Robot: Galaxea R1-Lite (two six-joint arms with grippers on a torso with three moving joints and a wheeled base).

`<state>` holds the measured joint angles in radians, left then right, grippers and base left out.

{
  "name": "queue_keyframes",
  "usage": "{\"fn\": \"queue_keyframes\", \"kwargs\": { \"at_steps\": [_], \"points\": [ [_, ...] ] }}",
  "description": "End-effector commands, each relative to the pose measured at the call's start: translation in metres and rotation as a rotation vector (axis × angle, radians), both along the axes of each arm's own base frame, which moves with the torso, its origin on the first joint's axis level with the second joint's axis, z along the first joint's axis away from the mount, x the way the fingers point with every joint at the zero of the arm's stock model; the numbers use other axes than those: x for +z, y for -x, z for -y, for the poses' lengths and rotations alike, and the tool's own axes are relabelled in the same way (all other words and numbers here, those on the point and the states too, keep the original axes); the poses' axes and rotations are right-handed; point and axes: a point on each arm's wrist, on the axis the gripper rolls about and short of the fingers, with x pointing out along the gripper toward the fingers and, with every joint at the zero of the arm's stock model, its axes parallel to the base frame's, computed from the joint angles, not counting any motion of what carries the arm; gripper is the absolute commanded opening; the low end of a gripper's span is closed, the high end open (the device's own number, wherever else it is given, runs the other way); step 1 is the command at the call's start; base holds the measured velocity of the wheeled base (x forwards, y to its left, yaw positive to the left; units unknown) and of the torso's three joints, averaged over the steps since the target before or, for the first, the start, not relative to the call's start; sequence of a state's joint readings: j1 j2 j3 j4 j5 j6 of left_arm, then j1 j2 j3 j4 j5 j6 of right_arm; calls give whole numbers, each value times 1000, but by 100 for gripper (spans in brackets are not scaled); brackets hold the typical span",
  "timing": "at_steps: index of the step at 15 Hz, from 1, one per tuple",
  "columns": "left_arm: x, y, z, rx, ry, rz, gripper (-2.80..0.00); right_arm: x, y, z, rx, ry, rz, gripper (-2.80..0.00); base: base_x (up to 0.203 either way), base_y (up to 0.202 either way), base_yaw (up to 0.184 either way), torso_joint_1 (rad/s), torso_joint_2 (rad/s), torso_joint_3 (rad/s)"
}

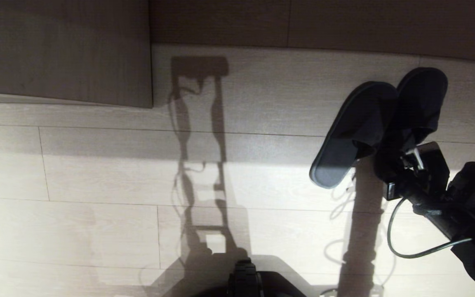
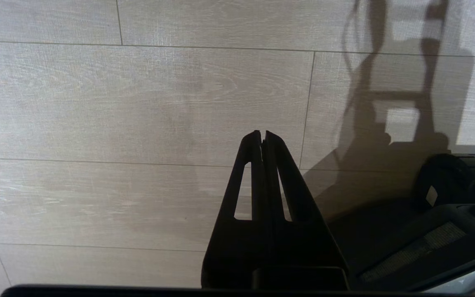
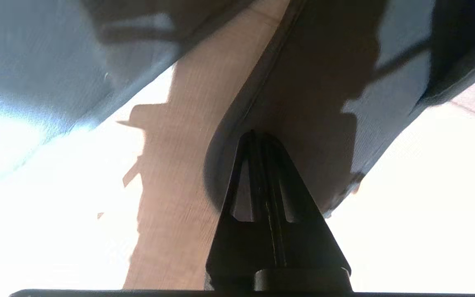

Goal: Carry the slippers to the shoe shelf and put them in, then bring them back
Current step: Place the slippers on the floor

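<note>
Two dark grey-blue slippers (image 1: 344, 140) lie side by side on the pale wood floor at the right of the head view, soles down. My right gripper (image 1: 398, 144) is shut on the slippers where their straps meet. In the right wrist view its tips (image 3: 258, 134) press into the grey fabric of one slipper (image 3: 324, 103). My left gripper (image 2: 262, 133) is shut with nothing in it, over bare floor. A grey-brown laminate panel (image 1: 62, 49) with a pale strip along its lower edge fills the far left. I cannot tell whether it is the shoe shelf.
A dark wood surface (image 1: 324, 20) runs along the far edge of the floor. My base (image 1: 245, 280) shows at the near edge, and a black cable (image 1: 402, 247) loops under the right arm. Long shadows of my frame fall across the floorboards (image 1: 97, 173).
</note>
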<state>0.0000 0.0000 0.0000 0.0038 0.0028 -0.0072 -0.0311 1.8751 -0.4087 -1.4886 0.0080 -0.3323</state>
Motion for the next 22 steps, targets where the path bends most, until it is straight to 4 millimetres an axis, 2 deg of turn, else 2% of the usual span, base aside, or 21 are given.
{"fn": "queue_keyframes", "kwargs": {
  "at_steps": [1, 2, 6, 7, 9, 11, 14, 18, 20, 22],
  "points": [
    [0, 0, 0, 0, 0, -1, -280, -5, 5, -2, 8, 1, -22, -280, 0, 0, 0, 0, 0, 0],
    [0, 0, 0, 0, 0, -1, -280, -15, 9, -4, 15, -1, -66, -280, 0, 0, 0, 0, 0, 0],
    [0, 0, 0, 0, 0, 1, -280, -27, 14, -5, 20, -8, -116, -280, 0, 0, 0, 0, 0, 0],
    [0, 0, 0, -1, 0, 1, -280, -19, 10, -3, 11, -15, -75, -280, 0, 0, 0, 0, 0, 0],
    [0, 0, 0, 0, 0, -1, -280, 20, 5, 6, -22, -14, 89, -280, 0, 0, 0, 0, 0, 0],
    [0, 0, 0, -1, 0, -1, -280, 43, -1, 16, -56, -5, 186, -280, 0, 0, 0, 0, 0, 0],
    [0, 0, 0, 0, 0, -1, -280, 38, -12, 24, -78, -2, 182, -280, 0, 0, 0, 0, 0, 0],
    [0, 0, 0, -1, 0, -1, -280, 3, -34, 33, -93, -16, 82, -280, 0, 0, 0, 0, 0, 0],
    [0, 0, 0, -1, 0, -1, -280, 2, -34, 33, -94, -17, 79, -280, 0, 0, 0, 0, 0, 0],
    [0, 0, 0, -1, 0, -1, -280, -12, -30, 33, -81, -23, 23, -280, 0, 0, 0, 0, 0, 0]
  ]
}}
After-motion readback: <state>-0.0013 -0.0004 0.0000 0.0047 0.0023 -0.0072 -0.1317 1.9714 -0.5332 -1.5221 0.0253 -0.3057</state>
